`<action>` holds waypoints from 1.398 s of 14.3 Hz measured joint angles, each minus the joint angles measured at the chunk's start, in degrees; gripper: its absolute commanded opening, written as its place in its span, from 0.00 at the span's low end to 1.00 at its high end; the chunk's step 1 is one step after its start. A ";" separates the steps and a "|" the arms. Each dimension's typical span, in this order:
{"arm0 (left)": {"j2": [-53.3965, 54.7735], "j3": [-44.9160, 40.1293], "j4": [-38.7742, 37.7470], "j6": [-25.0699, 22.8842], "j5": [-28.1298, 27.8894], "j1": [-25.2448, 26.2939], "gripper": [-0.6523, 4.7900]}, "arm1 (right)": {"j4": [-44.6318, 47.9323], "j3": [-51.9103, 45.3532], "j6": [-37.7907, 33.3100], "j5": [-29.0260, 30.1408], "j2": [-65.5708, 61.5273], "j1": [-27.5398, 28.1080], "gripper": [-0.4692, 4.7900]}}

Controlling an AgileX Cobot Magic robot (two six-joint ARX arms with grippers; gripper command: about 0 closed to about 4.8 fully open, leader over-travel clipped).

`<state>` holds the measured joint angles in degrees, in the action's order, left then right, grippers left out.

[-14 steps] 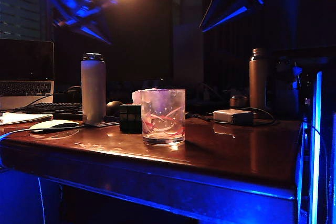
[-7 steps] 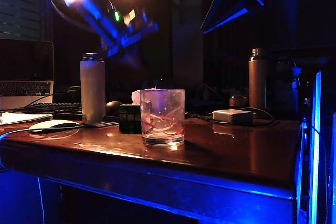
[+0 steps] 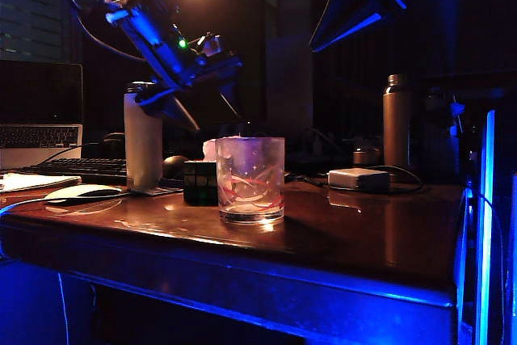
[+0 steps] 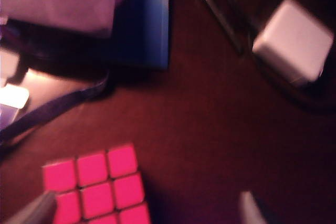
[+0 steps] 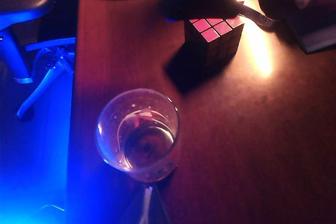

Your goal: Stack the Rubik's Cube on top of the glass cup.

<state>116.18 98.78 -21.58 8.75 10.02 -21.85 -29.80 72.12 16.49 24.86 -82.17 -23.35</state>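
- Rubik's Cube (image 3: 200, 183), small dark puzzle cube with black grid lines, exterior view: on the brown table (image 3: 363, 232), touching or just beside the clear glass cup (image 3: 250, 179) with red-and-white swirls; left gripper (image 3: 206, 111) hangs above it, jaws spread, empty, nearer than the right arm.
- Left wrist view: pink cube face (image 4: 97, 184) lies partly between the open fingertips (image 4: 37, 209), off-centre toward one finger.
- Right wrist view: right gripper (image 5: 147, 203) over the cup (image 5: 139, 135); it is shut.

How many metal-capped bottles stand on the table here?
2. A pale bottle stands at the left, behind the Rubik's Cube; a darker bottle stands at the right rear, behind the white box. The dim background may hide others.
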 measured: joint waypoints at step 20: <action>7.96 9.03 -9.27 4.90 -8.55 0.04 1.00 | 0.90 0.00 -0.11 0.44 -0.13 -0.02 0.09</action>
<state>124.14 107.81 -30.85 13.65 1.48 -21.80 -28.91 72.12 16.38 25.30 -82.30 -23.38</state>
